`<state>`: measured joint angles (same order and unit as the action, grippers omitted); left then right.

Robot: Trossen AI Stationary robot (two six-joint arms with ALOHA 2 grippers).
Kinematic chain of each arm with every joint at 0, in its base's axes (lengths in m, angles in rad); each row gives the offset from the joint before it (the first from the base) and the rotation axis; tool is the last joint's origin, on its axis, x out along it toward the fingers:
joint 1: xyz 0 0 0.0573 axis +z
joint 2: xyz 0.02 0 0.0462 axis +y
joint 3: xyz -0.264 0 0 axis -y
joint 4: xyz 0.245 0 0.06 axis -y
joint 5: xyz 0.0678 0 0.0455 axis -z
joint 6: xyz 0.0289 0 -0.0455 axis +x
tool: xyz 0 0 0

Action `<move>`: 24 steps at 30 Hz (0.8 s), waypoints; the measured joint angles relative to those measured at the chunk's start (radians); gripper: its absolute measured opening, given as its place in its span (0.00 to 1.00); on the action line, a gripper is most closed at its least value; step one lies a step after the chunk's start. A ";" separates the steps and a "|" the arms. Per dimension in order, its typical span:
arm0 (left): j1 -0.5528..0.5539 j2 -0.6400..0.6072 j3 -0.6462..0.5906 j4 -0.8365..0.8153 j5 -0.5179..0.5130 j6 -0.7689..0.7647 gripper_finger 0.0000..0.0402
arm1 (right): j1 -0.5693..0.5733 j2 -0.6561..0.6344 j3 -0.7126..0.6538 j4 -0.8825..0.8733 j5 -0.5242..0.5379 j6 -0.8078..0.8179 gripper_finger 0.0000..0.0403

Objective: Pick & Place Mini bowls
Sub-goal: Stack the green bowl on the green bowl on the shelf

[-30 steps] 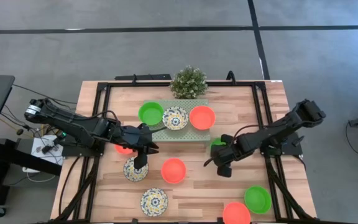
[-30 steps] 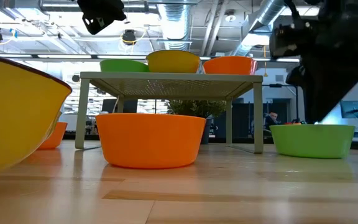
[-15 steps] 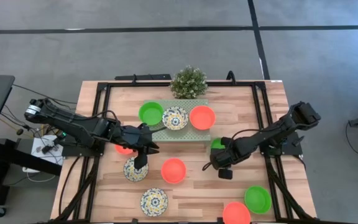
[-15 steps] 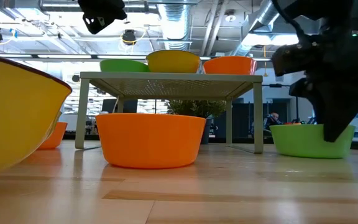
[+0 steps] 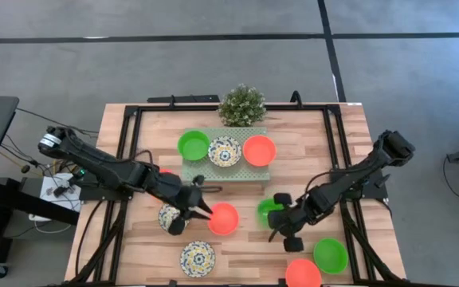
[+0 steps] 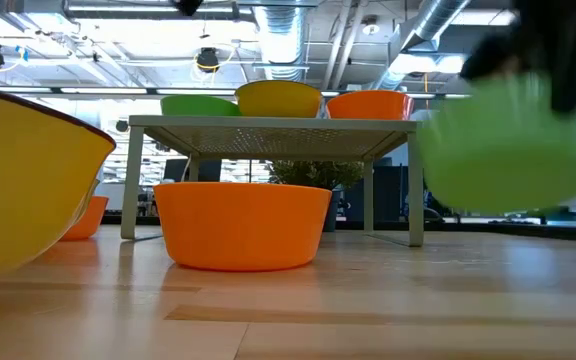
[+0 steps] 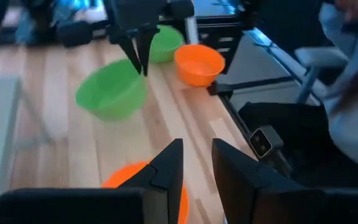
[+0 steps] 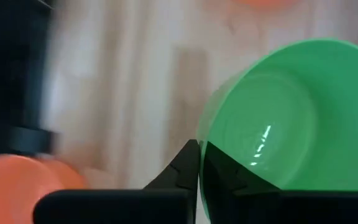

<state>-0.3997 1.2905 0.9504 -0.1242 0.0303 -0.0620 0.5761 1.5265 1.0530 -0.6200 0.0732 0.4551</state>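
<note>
Three small round shallow bowls, one bright green (image 5: 193, 145), one white with blue-yellow pattern (image 5: 224, 151) and one orange-red (image 5: 259, 150), sit on the pale green perforated platform (image 5: 255, 171) near the tabletop's far edge; by appearance, six more bowls remain on the wooden tabletop (image 5: 349, 143). The right gripper (image 5: 276, 221) pinches the rim of a plain, glossy bright green bowl (image 8: 278, 112) and holds it clear of the tabletop, right of centre. The left gripper (image 5: 203, 210), fingers slightly spread and empty, hovers over an orange-red bowl (image 5: 223, 219) at the centre.
</note>
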 joint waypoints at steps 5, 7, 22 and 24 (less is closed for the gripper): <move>-0.008 0.108 0.000 0.144 0.001 0.130 0.21 | -0.003 0.000 0.039 0.062 0.003 -0.133 0.01; 0.006 0.144 0.000 0.158 -0.008 0.141 0.22 | -0.016 0.000 0.040 0.087 0.002 -0.167 0.01; 0.084 0.298 0.000 0.339 -0.022 0.275 0.35 | -0.085 0.049 0.040 0.164 -0.055 -0.269 0.00; 0.089 0.305 0.000 0.336 -0.022 0.275 0.34 | -0.089 0.060 0.039 0.175 -0.057 -0.299 0.00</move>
<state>-0.3102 1.5950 0.9504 0.2122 0.0082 0.2131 0.4874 1.5870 1.0920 -0.4450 0.0162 0.1558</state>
